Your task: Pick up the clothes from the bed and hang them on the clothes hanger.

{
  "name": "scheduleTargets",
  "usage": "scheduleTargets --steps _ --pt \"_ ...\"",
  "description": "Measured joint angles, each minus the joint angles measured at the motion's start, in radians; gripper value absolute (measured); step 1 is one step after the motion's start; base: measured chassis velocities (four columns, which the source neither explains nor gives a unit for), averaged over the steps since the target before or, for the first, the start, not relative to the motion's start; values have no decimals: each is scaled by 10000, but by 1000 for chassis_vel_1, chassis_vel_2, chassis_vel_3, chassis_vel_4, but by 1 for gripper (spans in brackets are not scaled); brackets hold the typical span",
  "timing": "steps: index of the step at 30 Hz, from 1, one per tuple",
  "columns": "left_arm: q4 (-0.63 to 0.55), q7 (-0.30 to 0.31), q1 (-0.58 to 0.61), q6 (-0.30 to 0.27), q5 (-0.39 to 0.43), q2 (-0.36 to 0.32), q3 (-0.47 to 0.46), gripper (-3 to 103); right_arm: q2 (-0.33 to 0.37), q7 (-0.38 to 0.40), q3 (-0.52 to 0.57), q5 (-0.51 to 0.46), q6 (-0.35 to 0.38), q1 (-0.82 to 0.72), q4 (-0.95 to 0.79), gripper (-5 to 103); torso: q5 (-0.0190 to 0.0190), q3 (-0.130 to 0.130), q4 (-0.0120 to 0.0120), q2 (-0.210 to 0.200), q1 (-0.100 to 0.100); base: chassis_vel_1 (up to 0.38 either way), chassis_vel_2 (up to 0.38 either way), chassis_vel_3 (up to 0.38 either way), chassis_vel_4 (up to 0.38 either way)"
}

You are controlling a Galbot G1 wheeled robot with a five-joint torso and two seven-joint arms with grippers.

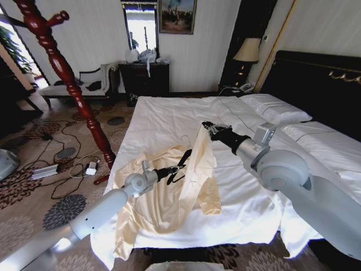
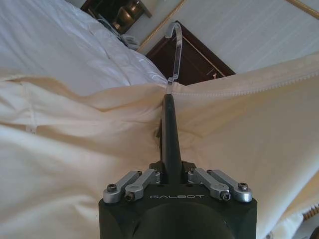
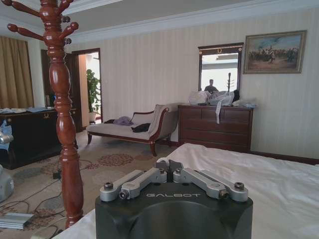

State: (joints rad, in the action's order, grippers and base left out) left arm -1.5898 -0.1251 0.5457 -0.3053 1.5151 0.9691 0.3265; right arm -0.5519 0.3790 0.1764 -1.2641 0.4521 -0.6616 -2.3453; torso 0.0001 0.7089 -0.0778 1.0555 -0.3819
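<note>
Left gripper (image 1: 176, 167), fingers closed on the black clothes hanger (image 1: 181, 164); in the left wrist view the hanger's dark bar (image 2: 171, 144) runs up from between the linkages to its silver wire hook (image 2: 174, 50), with cream fabric draped to either side. Right gripper (image 1: 207, 127), above the middle of the bed (image 1: 163, 116), pinches the top edge of the clothes (image 1: 169, 197) and holds that part lifted; its linkages (image 3: 172, 181) are drawn together in the right wrist view. Clothes: pale cream-yellow top, raised in a peak between the two grippers, the rest spread over the foot edge of the bed with one sleeve hanging past it. Dark-red wooden coat stand (image 1: 67, 73) stands on the carpet beside the bed's left foot corner.
</note>
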Motion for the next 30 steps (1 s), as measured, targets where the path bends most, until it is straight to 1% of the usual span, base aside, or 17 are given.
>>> scheduleTargets --steps 4,6,7,13,15,16,17,19,20,21,22,23,24,26,28,29,30 --pt "261 0 -193 8 -9 194 0 18 109 -14 190 -138 9 -298 -200 1 -1 0 0 0 0 0 0 0 0" --pt "463 1 -320 19 -3 378 -64 18 217 -81 382 -142 20 -839 -464 1 0 0 0 0 0 0 0 0 0" --pt "463 1 -320 19 -3 378 -64 18 217 -81 382 -142 20 -839 -464 1 0 0 0 0 0 0 0 0 0" --pt "651 11 -438 42 40 631 -191 18 336 -223 728 292 85 -2432 -965 1 1 0 0 0 0 0 0 0 0" --pt "658 13 -427 88 54 700 -318 18 433 -470 1058 463 198 -3163 -1130 1 1 -1 -2 0 1 0 0 0 0" --pt "654 15 -411 107 68 716 -374 18 462 -532 1130 495 221 -3329 -1156 5 1 0 -2 0 1 0 0 0 0" --pt "654 15 -411 107 68 716 -374 18 462 -532 1130 495 221 -3329 -1156 5 1 0 -2 0 1 0 0 0 0" --pt "597 24 -389 136 111 718 -491 18 511 -634 1246 696 235 -3673 -1182 16 0 0 -1 0 1 0 0 0 0" --pt "597 24 -389 136 111 718 -491 18 511 -634 1246 696 235 -3673 -1182 16 0 0 -1 0 1 0 0 0 0" --pt "559 24 -389 146 128 703 -526 18 522 -760 1278 923 234 -3785 -1148 21 -1 0 -1 0 1 0 0 0 0" --pt "517 26 -393 152 159 674 -563 18 530 -972 1296 1333 174 -3915 -1065 21 -2 0 1 0 1 0 0 0 0" --pt "478 28 -405 154 186 627 -591 18 557 -1221 1297 1819 10 -4088 -976 27 0 0 1 0 1 0 0 0 0" --pt "478 28 -405 154 186 627 -591 18 557 -1221 1297 1819 10 -4088 -976 27 0 0 1 0 1 0 0 0 0" --pt "418 29 -416 155 219 551 -619 18 590 -1442 1302 2202 -122 -4339 -924 37 -1 0 0 0 0 0 0 0 0" --pt "308 29 -401 156 249 412 -667 18 600 -1474 1325 2374 -170 -4531 -836 48 -1 0 -2 0 1 0 0 0 0" --pt "308 29 -401 156 249 412 -667 18 600 -1474 1325 2374 -170 -4531 -836 48 -1 0 -2 0 1 0 0 0 0" --pt "240 29 -370 158 257 348 -693 18 592 -1475 1339 2448 -189 -4533 -724 54 -1 0 -1 0 1 0 0 0 0"
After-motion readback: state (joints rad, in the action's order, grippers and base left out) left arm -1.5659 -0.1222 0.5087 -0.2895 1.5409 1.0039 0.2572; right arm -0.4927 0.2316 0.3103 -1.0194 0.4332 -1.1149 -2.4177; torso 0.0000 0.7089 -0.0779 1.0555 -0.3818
